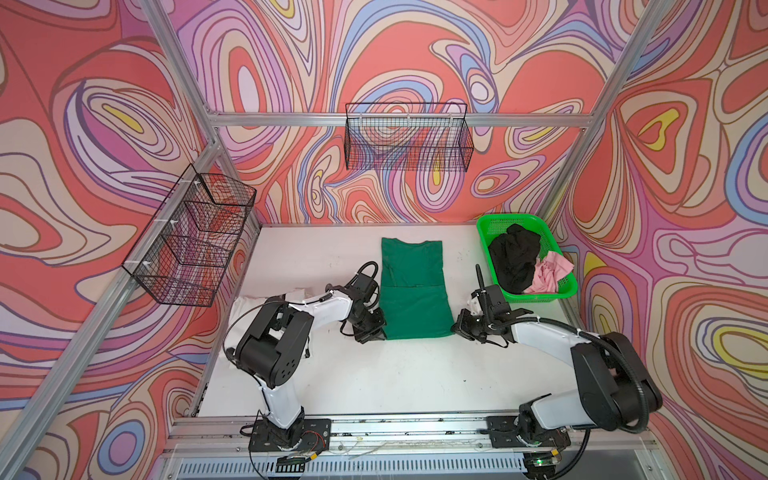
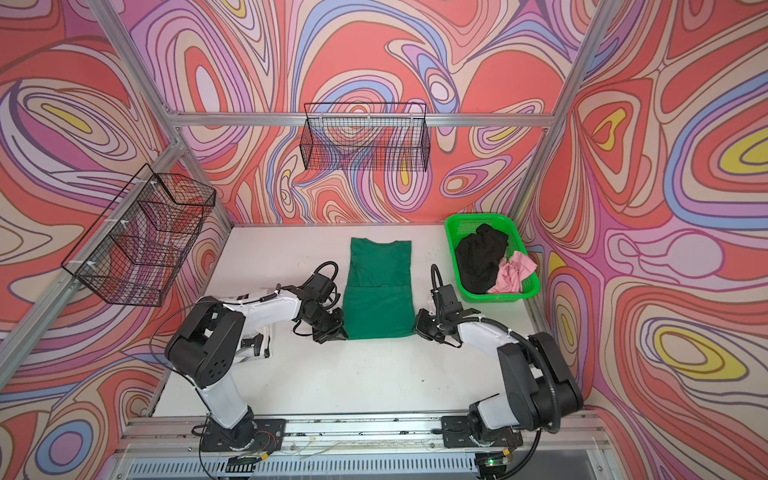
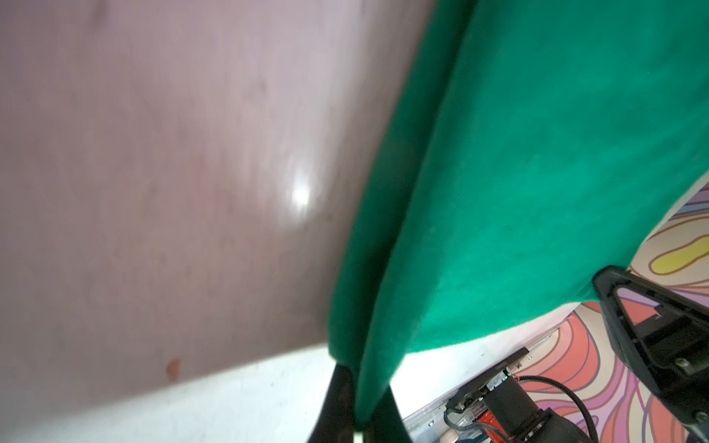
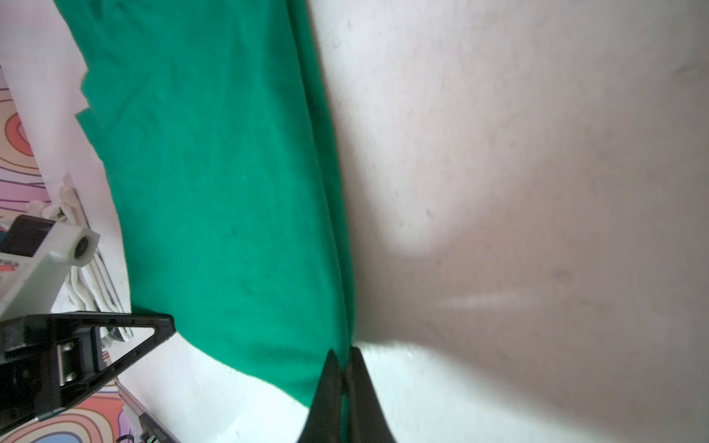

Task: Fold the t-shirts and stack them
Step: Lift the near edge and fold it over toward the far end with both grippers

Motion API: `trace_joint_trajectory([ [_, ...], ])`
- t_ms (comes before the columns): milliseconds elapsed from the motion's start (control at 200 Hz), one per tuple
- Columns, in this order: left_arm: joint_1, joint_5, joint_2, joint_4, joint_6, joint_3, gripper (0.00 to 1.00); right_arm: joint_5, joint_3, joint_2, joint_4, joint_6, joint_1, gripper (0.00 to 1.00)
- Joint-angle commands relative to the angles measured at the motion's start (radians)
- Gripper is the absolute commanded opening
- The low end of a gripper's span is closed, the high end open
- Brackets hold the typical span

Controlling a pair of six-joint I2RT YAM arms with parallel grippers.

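Beyond the left gripper [image 1: 375, 332] on its outer side, half under that arm, the white t-shirt [image 2: 257, 345] lay on the table [image 1: 374, 374]. The gripper's jaws were pressed together on the near left corner of the dark green t-shirt [image 1: 415, 299]; the left wrist view showed the doubled cloth edge nipped between the tips. The shirt stretched flat away from both grippers, sides already turned in, collar at the far end.

The right gripper [image 1: 458, 328] pinched the near right corner the same way, though its bite in the right wrist view looked thin, right at the fold edge.

The step in hand was likely folding the hem up to the collar. To do it well, both corners should rise together and level, with the hem just taut between them, not pulled so hard that the thin right bite slips. They should then travel straight away and come down square on the collar edge before letting go.

Farther out past the right gripper, the black t-shirt [image 1: 513, 257] and the pink t-shirt [image 1: 548, 270] sat crumpled in the green basket [image 1: 507, 217], untouched.
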Motion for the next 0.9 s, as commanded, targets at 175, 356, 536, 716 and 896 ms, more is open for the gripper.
trace_joint_trajectory([
  [175,-0.051,0.002,-0.194,-0.023,-0.099,-0.093,0.0,-0.019,-0.039,-0.161,-0.15,0.029,0.001,0.0],
  [356,-0.054,-0.023,-0.319,-0.112,-0.107,-0.047,0.0,0.003,0.047,-0.248,-0.252,0.027,0.001,0.0],
  [536,-0.054,-0.043,-0.35,-0.199,-0.082,0.06,0.0,0.009,0.171,-0.261,-0.303,0.023,0.002,0.0],
  [716,-0.044,-0.049,-0.335,-0.237,-0.065,0.158,0.0,0.024,0.295,-0.24,-0.317,0.016,0.0,0.0],
  [896,-0.004,-0.046,-0.299,-0.258,-0.037,0.244,0.0,0.022,0.402,-0.18,-0.306,-0.002,0.0,0.0],
])
